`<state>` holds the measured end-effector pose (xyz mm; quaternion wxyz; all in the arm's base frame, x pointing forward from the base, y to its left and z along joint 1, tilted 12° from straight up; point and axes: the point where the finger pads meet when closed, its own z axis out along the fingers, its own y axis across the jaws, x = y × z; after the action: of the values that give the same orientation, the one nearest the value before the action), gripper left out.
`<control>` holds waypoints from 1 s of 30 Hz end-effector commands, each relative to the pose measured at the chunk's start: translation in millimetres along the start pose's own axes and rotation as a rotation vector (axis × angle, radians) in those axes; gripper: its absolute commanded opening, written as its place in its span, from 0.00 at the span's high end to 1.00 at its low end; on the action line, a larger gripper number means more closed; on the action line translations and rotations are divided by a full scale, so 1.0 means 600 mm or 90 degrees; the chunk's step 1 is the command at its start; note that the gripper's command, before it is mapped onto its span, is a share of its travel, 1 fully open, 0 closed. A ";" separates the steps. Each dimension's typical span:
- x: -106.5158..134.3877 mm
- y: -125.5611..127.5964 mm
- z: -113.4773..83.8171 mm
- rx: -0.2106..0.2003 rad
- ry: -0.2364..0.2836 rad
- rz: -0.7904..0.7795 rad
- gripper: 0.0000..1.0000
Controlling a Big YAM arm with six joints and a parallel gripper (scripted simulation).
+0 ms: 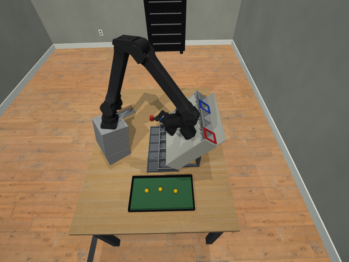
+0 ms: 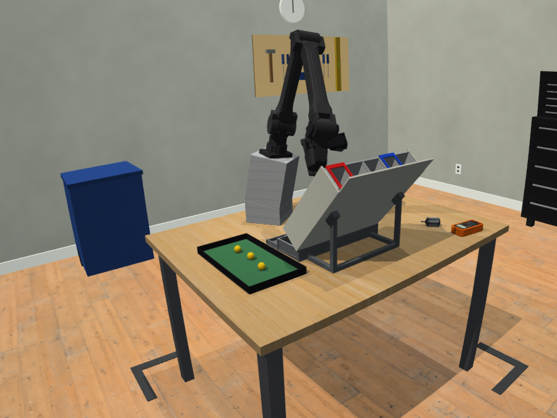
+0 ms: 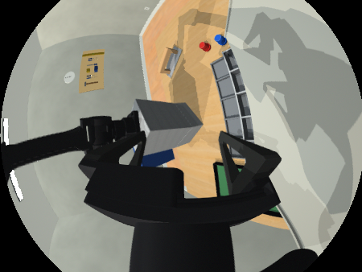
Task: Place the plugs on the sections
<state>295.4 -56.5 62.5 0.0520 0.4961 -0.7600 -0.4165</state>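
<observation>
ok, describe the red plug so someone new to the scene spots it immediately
Find the wooden table, then the gray block the arm stands on. Between that block and the slanted cover sits a small red plug. Its neighbour of similar shape is blue.

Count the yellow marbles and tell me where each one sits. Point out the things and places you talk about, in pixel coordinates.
3: one left, one middle, one right in the top view, all on the green tray (image 1: 161, 202) (image 2: 249, 275).

Grey walls; plank floor; black drawer cabinet; round clock; blue cabinet left of the table in the exterior view
</observation>
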 end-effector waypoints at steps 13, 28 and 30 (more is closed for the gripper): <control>-0.001 0.001 -0.004 0.005 0.000 -0.001 0.00; -0.003 -0.003 -0.012 0.010 0.001 -0.003 0.00; -0.003 -0.003 -0.012 0.010 0.001 -0.003 0.00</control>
<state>295.4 -56.5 62.5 0.0520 0.4961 -0.7600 -0.4165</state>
